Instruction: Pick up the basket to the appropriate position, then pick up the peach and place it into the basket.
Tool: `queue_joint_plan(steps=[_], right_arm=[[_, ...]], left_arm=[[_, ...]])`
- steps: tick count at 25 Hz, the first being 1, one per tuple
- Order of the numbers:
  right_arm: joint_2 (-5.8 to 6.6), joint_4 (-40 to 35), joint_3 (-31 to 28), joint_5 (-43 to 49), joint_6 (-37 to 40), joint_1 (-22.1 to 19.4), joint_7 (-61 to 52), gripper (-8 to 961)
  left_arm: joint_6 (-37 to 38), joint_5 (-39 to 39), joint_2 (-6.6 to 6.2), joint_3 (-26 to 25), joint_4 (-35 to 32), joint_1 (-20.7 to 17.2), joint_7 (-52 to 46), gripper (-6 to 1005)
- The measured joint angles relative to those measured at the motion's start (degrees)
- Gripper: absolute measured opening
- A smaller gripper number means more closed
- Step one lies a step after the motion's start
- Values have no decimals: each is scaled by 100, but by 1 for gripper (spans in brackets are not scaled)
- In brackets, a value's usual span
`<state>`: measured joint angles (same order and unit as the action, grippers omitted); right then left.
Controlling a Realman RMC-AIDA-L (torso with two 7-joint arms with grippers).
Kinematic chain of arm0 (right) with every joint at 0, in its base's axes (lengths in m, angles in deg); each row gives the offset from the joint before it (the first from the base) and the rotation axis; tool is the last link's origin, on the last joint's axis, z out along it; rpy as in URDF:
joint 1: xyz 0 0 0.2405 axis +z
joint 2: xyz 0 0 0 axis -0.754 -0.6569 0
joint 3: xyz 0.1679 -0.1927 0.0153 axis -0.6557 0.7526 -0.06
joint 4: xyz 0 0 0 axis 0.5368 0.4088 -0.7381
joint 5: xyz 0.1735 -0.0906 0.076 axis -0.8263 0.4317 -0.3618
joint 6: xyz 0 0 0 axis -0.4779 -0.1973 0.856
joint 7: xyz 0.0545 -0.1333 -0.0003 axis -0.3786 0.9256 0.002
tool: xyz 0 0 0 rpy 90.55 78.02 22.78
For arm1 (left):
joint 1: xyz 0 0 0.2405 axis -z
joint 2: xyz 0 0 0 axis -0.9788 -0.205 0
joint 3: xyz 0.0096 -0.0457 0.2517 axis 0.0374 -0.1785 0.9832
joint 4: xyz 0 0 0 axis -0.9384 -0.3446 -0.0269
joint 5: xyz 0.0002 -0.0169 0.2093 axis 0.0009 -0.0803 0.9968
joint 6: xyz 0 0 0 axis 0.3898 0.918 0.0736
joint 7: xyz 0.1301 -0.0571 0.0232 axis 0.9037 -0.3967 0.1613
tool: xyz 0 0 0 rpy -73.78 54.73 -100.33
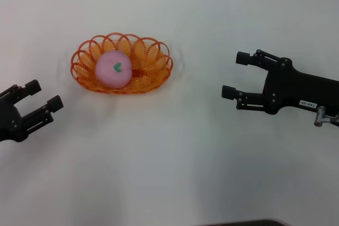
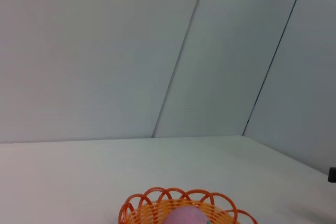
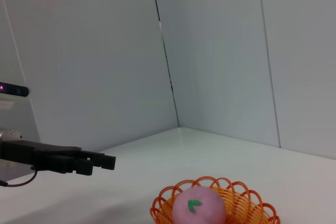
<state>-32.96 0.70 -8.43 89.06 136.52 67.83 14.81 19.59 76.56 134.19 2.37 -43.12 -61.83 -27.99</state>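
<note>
The orange wire basket [image 1: 159,70] stands on the white table at centre-left. The pink peach [image 1: 113,69] with its green leaf mark lies inside it, toward its left side. My left gripper [image 1: 42,95] is open and empty at the left edge, apart from the basket. My right gripper [image 1: 237,74] is open and empty to the right of the basket, well apart from it. The basket [image 2: 144,205] and the peach's top [image 2: 184,216] show in the left wrist view. The right wrist view shows the basket [image 3: 244,203], the peach [image 3: 199,207] and the left gripper [image 3: 100,162] farther off.
The white table [image 1: 175,157] spreads all around the basket. Pale walls with vertical seams stand behind it in both wrist views. A dark edge [image 1: 243,223] shows at the table's near side.
</note>
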Motion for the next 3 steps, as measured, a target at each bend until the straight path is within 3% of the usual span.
queue_joint_plan(steps=[3], right_arm=[[0, 36, -21, 3, -4, 0, 39, 955]], left_arm=[[0, 0, 6, 6, 6, 0, 0, 751]])
